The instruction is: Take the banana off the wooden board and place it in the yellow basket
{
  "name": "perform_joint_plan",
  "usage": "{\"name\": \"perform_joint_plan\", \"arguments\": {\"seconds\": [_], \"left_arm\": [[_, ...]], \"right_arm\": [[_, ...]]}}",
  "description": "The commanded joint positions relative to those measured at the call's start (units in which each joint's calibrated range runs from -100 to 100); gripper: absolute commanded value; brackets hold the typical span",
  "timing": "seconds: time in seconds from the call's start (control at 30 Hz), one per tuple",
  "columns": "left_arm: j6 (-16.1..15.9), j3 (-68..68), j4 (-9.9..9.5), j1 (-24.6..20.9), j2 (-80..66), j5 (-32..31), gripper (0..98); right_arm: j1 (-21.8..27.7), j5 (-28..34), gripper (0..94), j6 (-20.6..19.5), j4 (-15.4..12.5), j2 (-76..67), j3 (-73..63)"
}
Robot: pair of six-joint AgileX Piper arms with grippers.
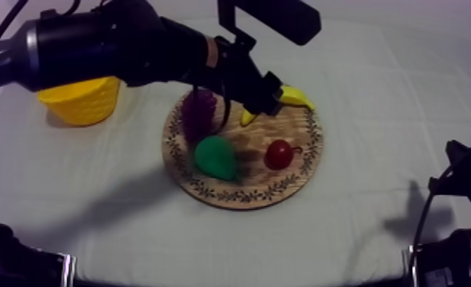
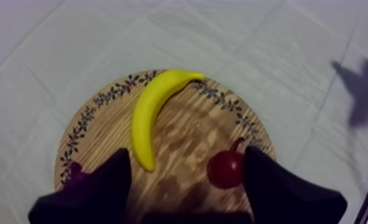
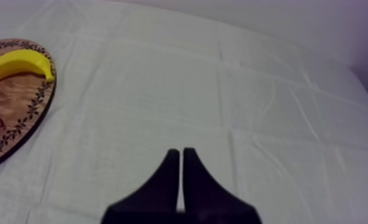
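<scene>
A yellow banana (image 2: 150, 113) lies along the far rim of the round wooden board (image 1: 284, 187). In the top view my left arm reaches in from the upper left, and my left gripper (image 1: 271, 98) hangs over the banana's middle. Its fingers stand wide open (image 2: 187, 152), with the banana's near end in view between them but well below. The yellow basket (image 1: 82, 99) stands at the table's left, behind the arm. My right gripper (image 3: 180, 152) is shut on nothing, low over bare cloth to the right of the board.
A purple bunch of grapes (image 1: 198, 111), a green pear (image 1: 215, 156) and a small red fruit (image 1: 279, 154) share the board. The red fruit (image 2: 226, 168) lies well below the left fingers. My right arm (image 1: 456, 221) rests at the lower right edge.
</scene>
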Motion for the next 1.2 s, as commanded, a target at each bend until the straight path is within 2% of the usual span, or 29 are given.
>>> {"name": "perform_joint_plan", "arguments": {"seconds": [0.0,0.27,0.63,0.87,1.17], "left_arm": [[-2.3,-0.3,1.10,-0.1,0.4,0.4,69.0],[-3.1,-1.7,2.31,-0.9,2.7,2.1,68.4],[-6.9,-7.7,6.00,-3.0,9.5,6.2,67.3],[-10.0,-18.6,8.22,-4.1,18.0,14.9,66.0],[-11.7,-35.3,8.42,-4.4,30.1,29.1,62.3]], "right_arm": [[0.0,0.0,0.3,0.0,0.0,0.0,0.0],[0.0,0.0,0.3,0.0,0.0,0.0,0.0],[0.0,0.0,0.3,0.0,0.0,0.0,0.0],[0.0,0.0,0.3,0.0,0.0,0.0,0.0],[0.0,0.0,0.3,0.0,0.0,0.0,0.0]]}}
